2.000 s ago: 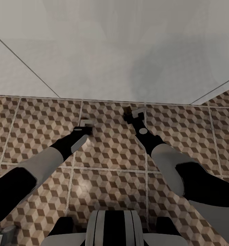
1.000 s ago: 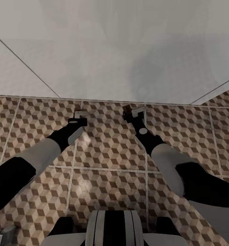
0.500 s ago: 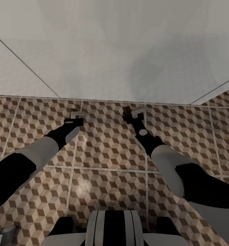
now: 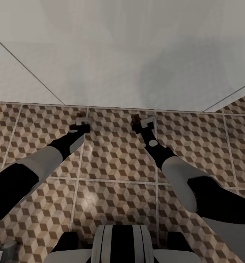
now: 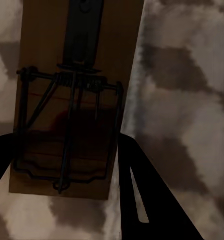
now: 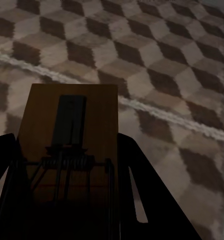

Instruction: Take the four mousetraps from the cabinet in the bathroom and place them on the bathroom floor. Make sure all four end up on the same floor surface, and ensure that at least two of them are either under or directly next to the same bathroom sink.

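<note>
Holding one mousetrap each, the left gripper [image 4: 82, 120] and right gripper [image 4: 142, 122] have jaws clamped on boards pointing long-end out, just above the bathroom floor [image 4: 115, 160] mid-frame.

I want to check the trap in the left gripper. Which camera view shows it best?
The left wrist view: the mousetrap shows large, board and wire parts plain, between the left gripper fingers. The head view shows little of it.

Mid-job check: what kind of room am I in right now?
Likely a bathroom: cube-patterned floor tiles with pale grout, and a broad white surface above them, perhaps a fixture. The left gripper and right gripper each hold a mousetrap over the tiles.
</note>
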Robot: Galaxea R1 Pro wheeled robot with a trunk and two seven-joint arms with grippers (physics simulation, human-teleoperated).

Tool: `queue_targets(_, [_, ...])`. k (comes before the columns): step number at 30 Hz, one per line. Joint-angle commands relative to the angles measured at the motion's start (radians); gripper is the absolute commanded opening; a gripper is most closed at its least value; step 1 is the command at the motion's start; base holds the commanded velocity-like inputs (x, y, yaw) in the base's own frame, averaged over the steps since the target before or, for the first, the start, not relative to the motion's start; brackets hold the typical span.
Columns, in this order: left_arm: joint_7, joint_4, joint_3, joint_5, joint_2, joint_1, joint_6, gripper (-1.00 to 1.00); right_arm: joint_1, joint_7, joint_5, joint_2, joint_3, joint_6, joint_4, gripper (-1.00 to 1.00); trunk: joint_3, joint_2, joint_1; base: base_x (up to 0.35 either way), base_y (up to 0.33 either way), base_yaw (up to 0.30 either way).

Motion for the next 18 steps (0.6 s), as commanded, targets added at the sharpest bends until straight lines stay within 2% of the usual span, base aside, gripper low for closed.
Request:
queue_targets(1, [0.010,-0.006,-0.009,0.004,0.001,0.000,0.002,-1.00,-0.001,-0.008,0.003,0.000,0.006,-0.002,0.002,-1.00,0.000,0.000,0.000,0.000,0.000,0.000])
queue_targets(11, [0.016,-0.081,-0.010,0.004,0.000,0.000,0.012,-1.00,0.000,-0.009,0.009,0.000,0.006,-0.001,0.002,-1.00,0.000,0.000,0.000,0.000,0.000,0.000])
queue_targets(18, [0.017,-0.090,-0.010,0.004,0.000,0.000,0.023,-1.00,0.000,-0.009,0.010,0.000,0.006,-0.001,0.002,-1.00,0.000,0.000,0.000,0.000,0.000,0.000])
